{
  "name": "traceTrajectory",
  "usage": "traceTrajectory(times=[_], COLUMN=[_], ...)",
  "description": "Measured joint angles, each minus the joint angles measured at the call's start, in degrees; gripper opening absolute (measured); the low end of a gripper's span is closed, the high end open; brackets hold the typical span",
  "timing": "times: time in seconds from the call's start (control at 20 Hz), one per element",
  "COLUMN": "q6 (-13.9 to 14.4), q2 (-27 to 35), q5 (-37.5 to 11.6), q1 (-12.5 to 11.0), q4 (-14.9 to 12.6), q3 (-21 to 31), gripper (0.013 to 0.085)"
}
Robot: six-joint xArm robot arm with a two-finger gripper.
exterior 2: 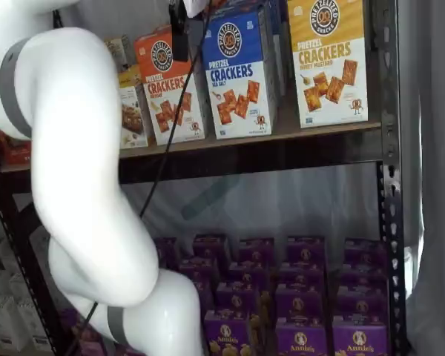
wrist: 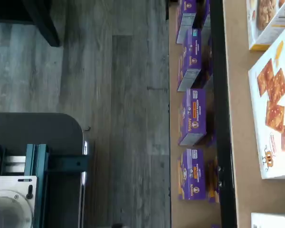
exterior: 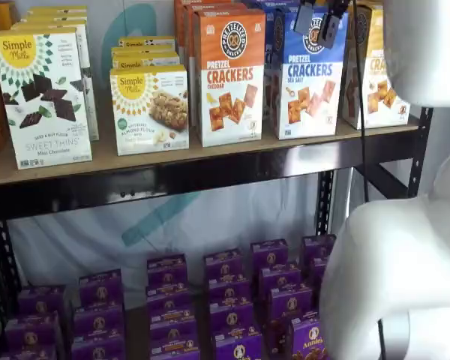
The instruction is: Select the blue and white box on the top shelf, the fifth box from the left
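Blue and white box [exterior: 310,75] of sea salt pretzel crackers stands upright on the top shelf [exterior: 210,161], facing front, between an orange cheddar pretzel cracker box [exterior: 227,79] on one side and a yellow pretzel cracker box [exterior: 376,71] on the other; more boxes of its kind line up behind it. In both shelf views it is untouched. The gripper [exterior: 317,19] hangs from the upper edge of a shelf view, just in front of the blue and white box's upper part, with a black cable [exterior: 362,112] dropping beside it. Two dark fingers [exterior: 331,26] show there with a gap between them, so the fingers are spread apart (in the other shelf view only one dark finger [exterior 2: 179,33] is seen, side-on). Nothing is held. The white arm [exterior 2: 81,185] fills the near side of that view. Further along the top shelf stand Simple Mills boxes [exterior: 45,97]. On the lower shelf [wrist: 173,118] sit rows of purple Annie's boxes [exterior: 225,307], which the wrist view also catches beside the grey wood floor [wrist: 118,95].
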Motion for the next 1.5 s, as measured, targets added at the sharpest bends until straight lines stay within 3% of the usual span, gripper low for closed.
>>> traceTrajectory(times=[0.15, 0.3, 0.6, 0.9, 1.2, 1.5], q6=[-0.26, -0.84, -1.93, -1.96, -1.79, -2.99], q2=[-2.13, -4.95, -10.57, -11.25, -9.44, -4.03], q5=[-1.86, -5.10, -14.56, -19.12, -24.87, -25.75], q1=[1.36, 0.82, -2.79, -5.51, -4.09, -3.66], q4=[-3.25, -2.96, 4.11, 9.96, 8.78, 6.30], q3=[2.63, 6.41, 12.98, 12.82, 11.68, 7.43], gripper=[0.0850, 0.0850, 0.0850, 0.0850, 0.0850, 0.0850])
